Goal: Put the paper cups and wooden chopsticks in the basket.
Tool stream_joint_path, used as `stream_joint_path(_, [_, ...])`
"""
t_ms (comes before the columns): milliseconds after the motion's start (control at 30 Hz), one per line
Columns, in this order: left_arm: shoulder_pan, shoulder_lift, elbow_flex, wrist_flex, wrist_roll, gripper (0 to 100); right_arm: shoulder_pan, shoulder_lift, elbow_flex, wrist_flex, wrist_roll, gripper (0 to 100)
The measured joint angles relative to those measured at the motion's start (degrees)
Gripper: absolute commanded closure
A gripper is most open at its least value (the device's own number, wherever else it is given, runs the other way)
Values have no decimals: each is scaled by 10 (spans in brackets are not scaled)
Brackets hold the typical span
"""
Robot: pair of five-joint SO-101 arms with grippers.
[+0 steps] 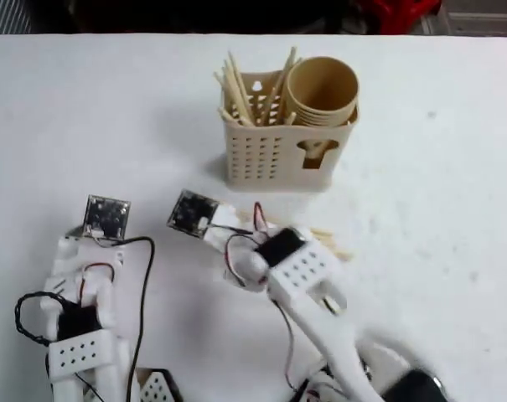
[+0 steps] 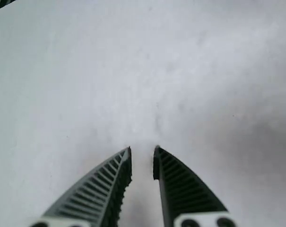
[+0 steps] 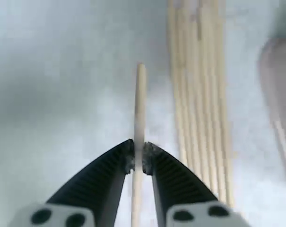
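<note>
A cream slotted basket [image 1: 274, 155] stands at the table's far middle. It holds stacked paper cups [image 1: 322, 88] on one side and several wooden chopsticks [image 1: 249, 92] upright on the other. My right gripper [image 3: 138, 151] is shut on a single chopstick [image 3: 140, 101], low over the table. Several more chopsticks [image 3: 199, 94] lie side by side next to the held one; their ends [image 1: 335, 244] peek out beside the right arm [image 1: 295, 268]. My left gripper [image 2: 143, 150] hovers over bare table with a narrow gap between its fingers and nothing in it.
The left arm [image 1: 81, 335] sits at the near left of the white table [image 1: 437, 184], well away from the basket. Loose black and red cables [image 1: 140, 276] trail around both arms. A dark object [image 1: 412, 387] lies at the near right edge.
</note>
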Motion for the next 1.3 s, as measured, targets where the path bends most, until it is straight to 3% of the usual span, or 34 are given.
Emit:
stream_joint_path(133, [0,0,0,0,0,906,-1,-102,-68,57,-28,982])
stream_joint_path(300, [0,0,0,0,0,906,25,-112,-243,90,-40,982])
stream_joint_path(500, [0,0,0,0,0,906,50,-6,-497,81,-41,982])
stream_joint_path(767, [0,0,0,0,0,906,58,187,-748,-16,-41,981])
stream_joint_path(833, [0,0,0,0,0,906,60,223,-784,-29,-49,981])
stream_joint_path(1033, [0,0,1,0,0,906,103,308,-841,-56,-166,981])
stream_joint_path(1167, [0,0,1,0,0,906,138,337,-841,-59,-190,976])
stream_joint_path(1300, [0,0,1,0,0,906,149,338,-841,-20,-193,860])
